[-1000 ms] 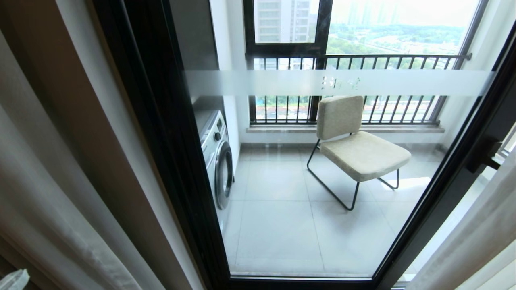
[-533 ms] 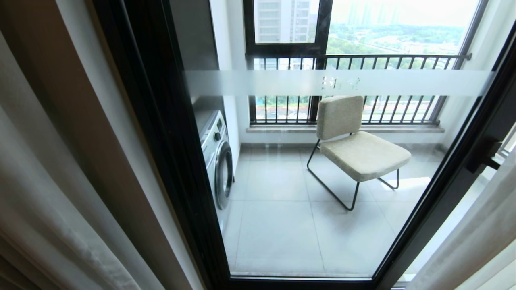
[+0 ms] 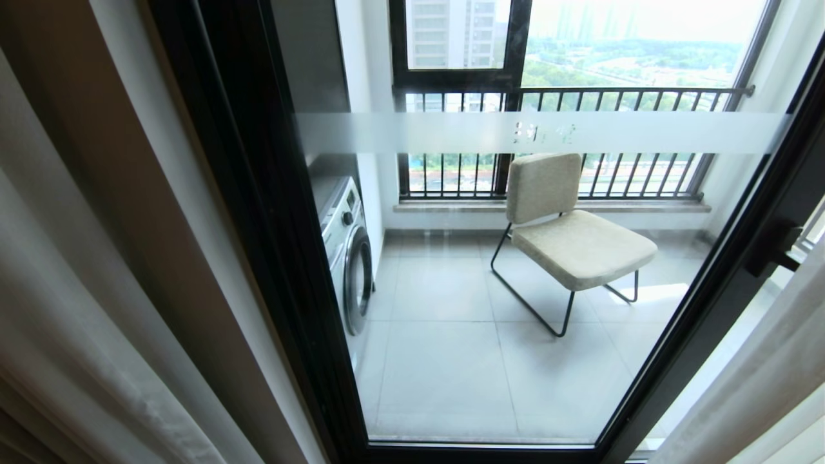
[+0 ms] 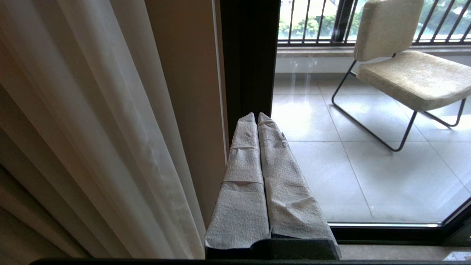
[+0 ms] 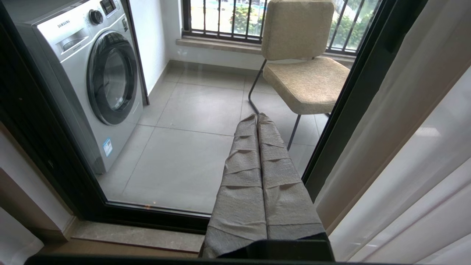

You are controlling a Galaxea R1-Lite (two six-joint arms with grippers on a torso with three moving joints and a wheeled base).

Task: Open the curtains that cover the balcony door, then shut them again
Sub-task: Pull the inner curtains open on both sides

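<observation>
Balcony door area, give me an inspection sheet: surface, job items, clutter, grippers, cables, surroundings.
Surface: pale grey tiled balcony floor behind the glass, bare in the middle.
Job's things: tall clear glass balcony door in thick black frame, uncovered; floor-length beige drapes with white sheers gathered at the left side, another white sheer panel at the right.
Clutter: nothing seen.
Grippers: left gripper shut, holding nothing, beside the left curtains; right gripper shut, holding nothing, facing the glass.
Cables: nothing seen.
Surroundings: silver front-loading washing machine, beige cushioned chair on black wire legs, black-framed window with barred railing.
</observation>
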